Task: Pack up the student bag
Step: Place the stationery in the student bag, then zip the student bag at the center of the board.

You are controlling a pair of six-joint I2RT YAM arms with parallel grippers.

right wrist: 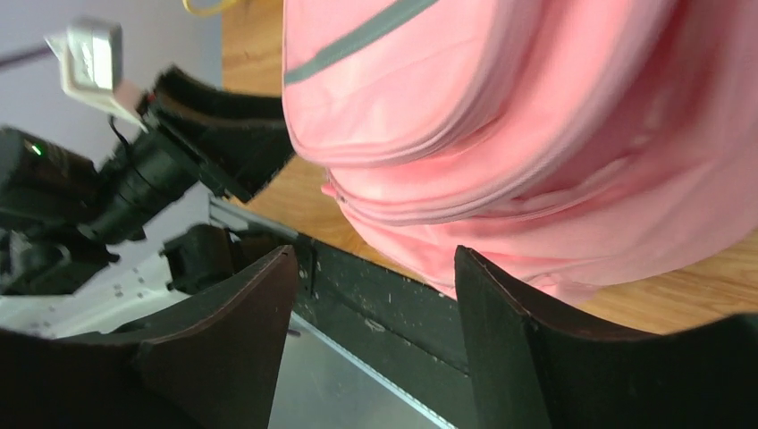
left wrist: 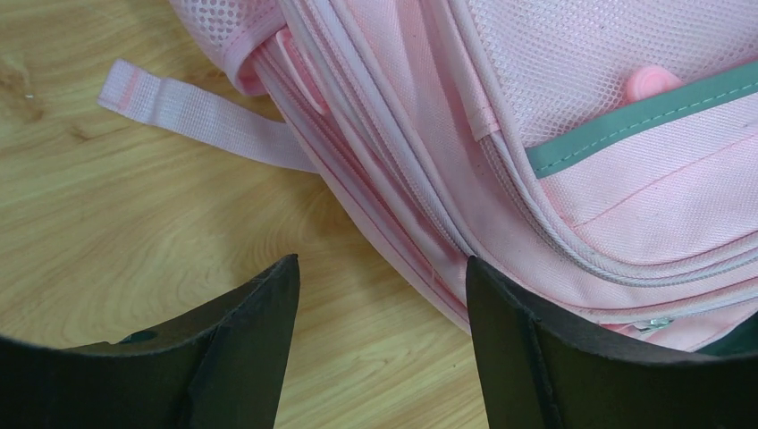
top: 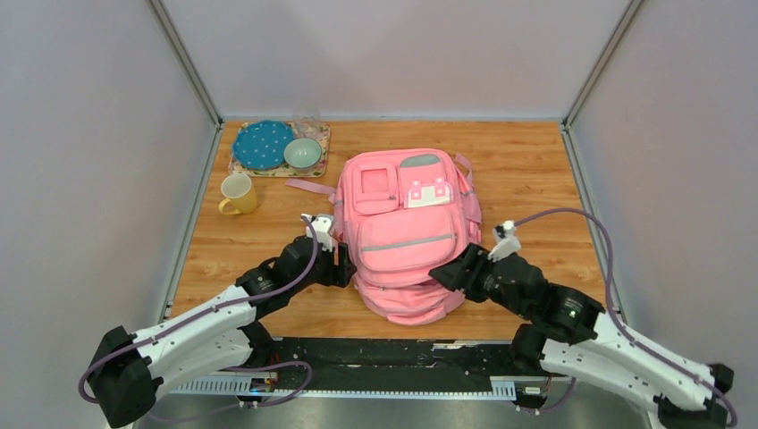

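**Pink bag flanked by two open grippers**

The student bag (top: 407, 237) is laid flat on the wooden table (top: 536, 179), roughly at its middle, with the front pockets facing up. Its lower end is turned toward the arm bases, and the pixel patch (top: 426, 192) is seen nearer the far end. A loose pink strap (left wrist: 201, 116) is stretched out on the wood at the bag's left side.

The left gripper (top: 344, 264) is placed just beside the bag's lower left edge. Its jaws are held well apart and nothing is clasped between them; in the left wrist view only bare wood and the bag's seamed rim are seen past the fingertips. The right gripper (top: 444, 273) is set against the bag's lower right corner. Its jaws are likewise spread, and nothing is held between them.

At the far left corner a patterned tray (top: 322, 134) is seen, with a blue dotted plate (top: 263, 145) and a pale bowl (top: 303, 154) on it. A yellow mug (top: 238, 193) is stood just in front of the tray.
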